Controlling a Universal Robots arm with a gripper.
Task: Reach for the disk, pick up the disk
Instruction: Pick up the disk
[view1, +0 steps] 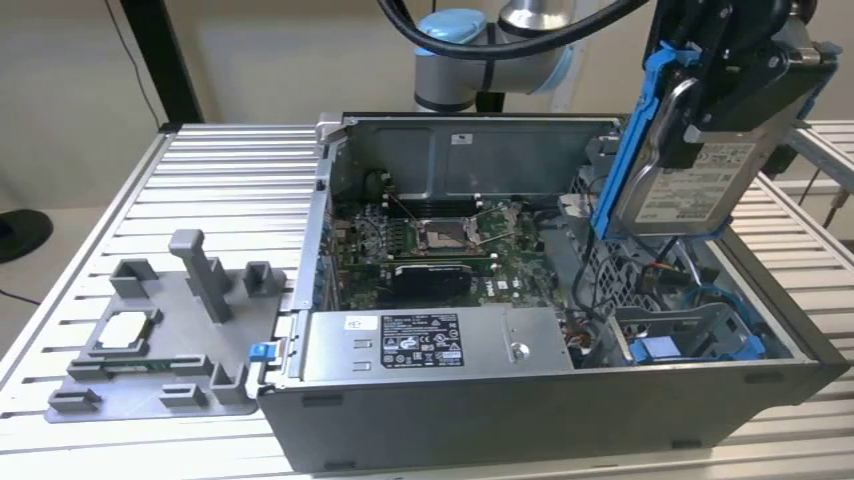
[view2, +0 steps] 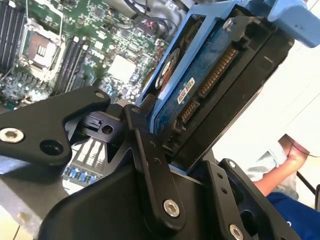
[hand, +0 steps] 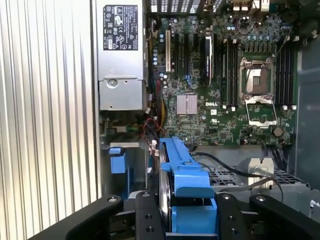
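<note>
A black robot hand is closed on the disk, a silver hard drive in a blue bracket, holding it on edge in the air above the open computer case at the exterior view's right. Below lie the green motherboard and silver power supply. A grey fixture rests on the ribbed metal worktop.

The disk is silver with a white printed label and a blue bracket. Below it, the computer case is dark grey around a green board. Beside the case, a grey fixture sits on the ribbed silver counter.
</note>
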